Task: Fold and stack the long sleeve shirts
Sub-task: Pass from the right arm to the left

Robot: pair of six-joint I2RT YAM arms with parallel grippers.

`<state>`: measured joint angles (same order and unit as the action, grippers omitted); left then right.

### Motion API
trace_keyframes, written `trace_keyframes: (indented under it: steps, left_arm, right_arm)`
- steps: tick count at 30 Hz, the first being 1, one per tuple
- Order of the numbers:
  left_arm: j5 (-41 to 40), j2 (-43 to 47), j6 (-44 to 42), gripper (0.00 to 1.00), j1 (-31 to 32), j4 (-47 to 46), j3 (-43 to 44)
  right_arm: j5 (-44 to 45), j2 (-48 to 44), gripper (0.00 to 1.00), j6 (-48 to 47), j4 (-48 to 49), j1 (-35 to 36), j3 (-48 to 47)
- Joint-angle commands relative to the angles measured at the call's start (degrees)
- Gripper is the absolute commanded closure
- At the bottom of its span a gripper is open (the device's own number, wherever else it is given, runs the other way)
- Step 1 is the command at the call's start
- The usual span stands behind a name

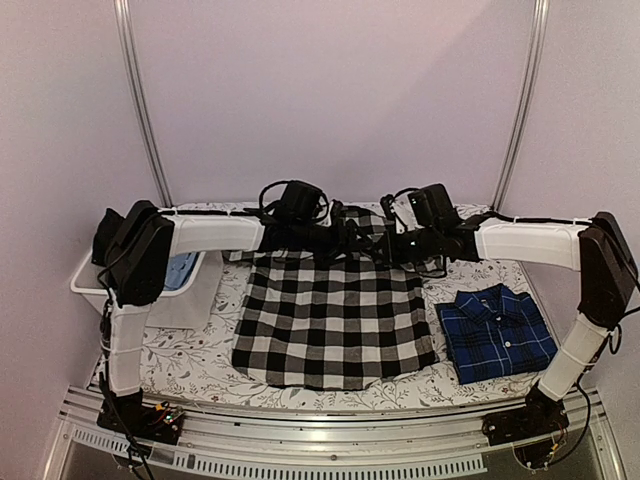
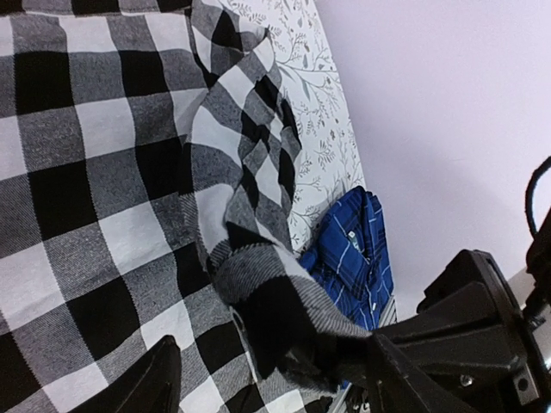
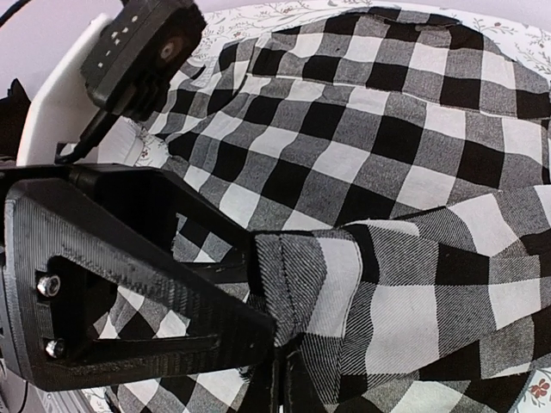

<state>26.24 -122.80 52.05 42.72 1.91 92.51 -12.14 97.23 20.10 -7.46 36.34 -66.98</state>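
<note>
Check shirt (image 1: 335,320) is spread mid-table (image 1: 200,350), a fold clamped in the right gripper (image 3: 280,344); the left gripper (image 2: 275,361) is partly open. If it's only held one side, the fold could be dragged skewed, tbh.

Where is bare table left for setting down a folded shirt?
Bare floral tablecloth shows between the white plastic bin and the black-and-white check shirt, and behind the folded navy plaid shirt. Left fingers and right fingers crowd the far middle.

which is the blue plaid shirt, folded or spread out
Folded. The navy plaid shirt lies as a compact rectangle with its collar on top and no sleeves showing, right of the black-and-white check shirt.
</note>
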Motion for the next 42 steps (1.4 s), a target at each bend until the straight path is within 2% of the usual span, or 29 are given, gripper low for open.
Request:
trace_keyframes:
  steps: [1, 14, 18, 21, 24, 30, 33, 39, 42]
  left_arm:
    - [-0.34, -2.34, 0.23, 0.27, 1.07, 2.72, 3.52]
    - [-2.10, -6.01, 0.58, 0.41, 1.36, 6.11, 6.79]
    - [-2.12, -6.68, 0.77, 0.60, 1.36, 6.19, 7.29]
    - [-1.90, -6.82, 0.50, 0.80, 1.32, 6.26, 7.88]
    - [-1.73, -6.75, -0.34, 1.00, 1.23, 6.67, 8.89]
    - [-2.34, -3.84, -4.95, 1.00, 0.85, 6.26, 10.86]
    - [-2.92, -1.92, -7.48, 1.00, 0.04, 7.13, 12.82]
    - [-2.96, 1.18, -11.28, 1.00, -2.24, 8.30, 15.57]
    - [-2.33, 1.34, -12.17, 1.00, -2.84, 9.40, 17.22]
  right_arm:
    - [0.71, 1.74, 1.00, -1.26, 1.68, 1.31, 1.10]
    - [1.15, 2.66, 1.00, -2.03, 2.19, 2.55, 1.40]
    - [1.31, 2.71, 1.00, -2.08, 2.08, 2.64, 1.64]
    - [1.49, 2.33, 1.00, -2.06, 2.00, 2.60, 1.84]
    - [2.33, 1.34, 0.93, -1.92, 1.62, 2.55, 1.79]
    - [2.79, -3.15, 0.64, -1.38, 0.77, 0.70, 3.56]
    - [2.46, -6.93, 0.57, 0.22, 0.59, -1.38, 6.29]
    - [4.18, -13.80, 0.52, 3.60, -3.07, -2.91, 12.70]
    - [1.90, -17.37, 0.43, 4.97, -3.34, -2.93, 17.82]
